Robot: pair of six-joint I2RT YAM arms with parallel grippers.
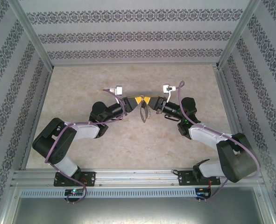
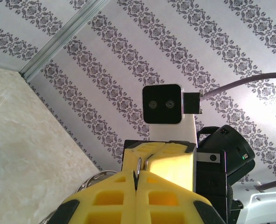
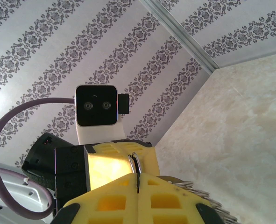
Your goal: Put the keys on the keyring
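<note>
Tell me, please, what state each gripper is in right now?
The left gripper is shut on the keyring.
The right gripper is shut, apparently on the same keyring.

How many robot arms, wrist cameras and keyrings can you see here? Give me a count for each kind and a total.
Robot arms: 2, the left arm and the right arm
Wrist cameras: 2, the left wrist camera and the right wrist camera
Keyring: 1
Total: 5
</note>
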